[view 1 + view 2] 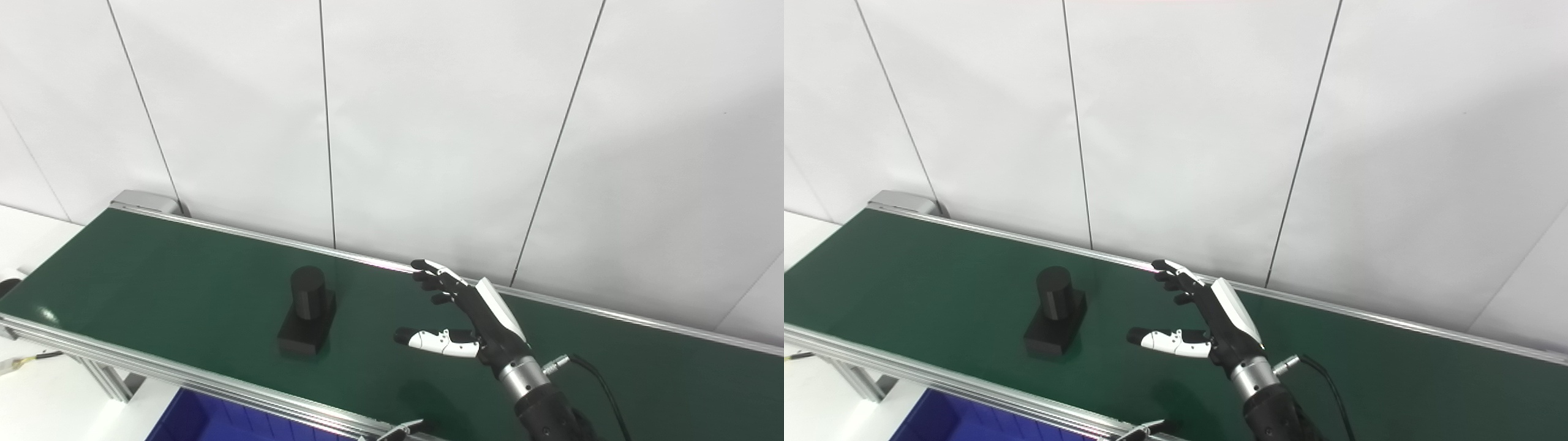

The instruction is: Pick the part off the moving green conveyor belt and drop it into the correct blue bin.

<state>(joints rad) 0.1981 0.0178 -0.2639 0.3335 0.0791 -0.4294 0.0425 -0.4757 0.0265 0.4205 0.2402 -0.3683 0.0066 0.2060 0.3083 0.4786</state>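
One rigid, likely light black part [308, 318] riding the belt [153, 275]; right hand [471, 318] hovering beside, fingers [432, 267] spread, probably suiting the upright cylinder.

White panelled wall [441, 122] behind, split by thin dark seams running up toward twelve o'clock; silver end cap [144, 201] at ten o'clock; aluminium support leg [107, 378] at eight o'clock, slanting down; white floor or table surface [37, 404] below it; small cable end [24, 362] at far nine o'clock.
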